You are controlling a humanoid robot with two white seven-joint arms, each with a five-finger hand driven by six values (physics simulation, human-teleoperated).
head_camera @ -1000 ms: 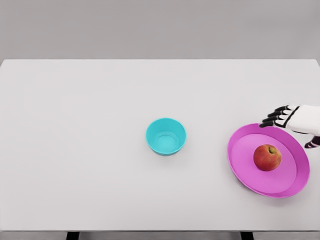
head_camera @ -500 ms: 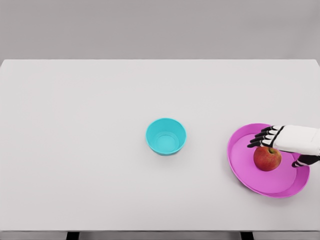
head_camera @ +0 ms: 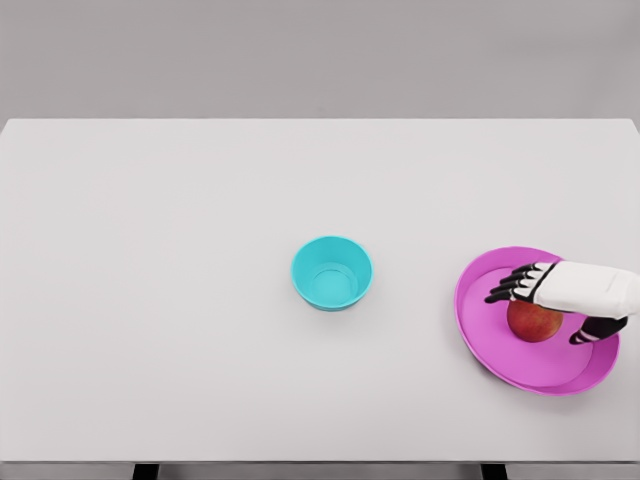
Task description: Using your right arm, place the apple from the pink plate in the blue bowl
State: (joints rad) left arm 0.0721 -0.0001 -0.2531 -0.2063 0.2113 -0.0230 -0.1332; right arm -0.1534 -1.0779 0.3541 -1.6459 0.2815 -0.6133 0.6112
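Head view: the apple (head_camera: 533, 322) sits on the pink plate (head_camera: 490, 330), which lies near the right edge of the white table (head_camera: 180, 300), toward its front. The right hand (head_camera: 560, 292) comes in from the right and hangs directly over the fruit, covering its upper half. Its dark fingers (head_camera: 508, 287) are stretched out leftward past the apple, spread and not closed on anything; the thumb shows dark at the lower right, just beside the fruit. Whether the palm touches the skin cannot be told from here. The blue bowl (head_camera: 332, 273) stands empty near the middle of the table, well apart from the plate to its left. The left arm is not visible.

By my judgement the apple is rigid, round and smooth, of moderate weight, so it can roll or slip under a one-sided squeeze. The best hold looks to be across its widest girth, fingers on the left flank and thumb opposing on the right, closing evenly from above.
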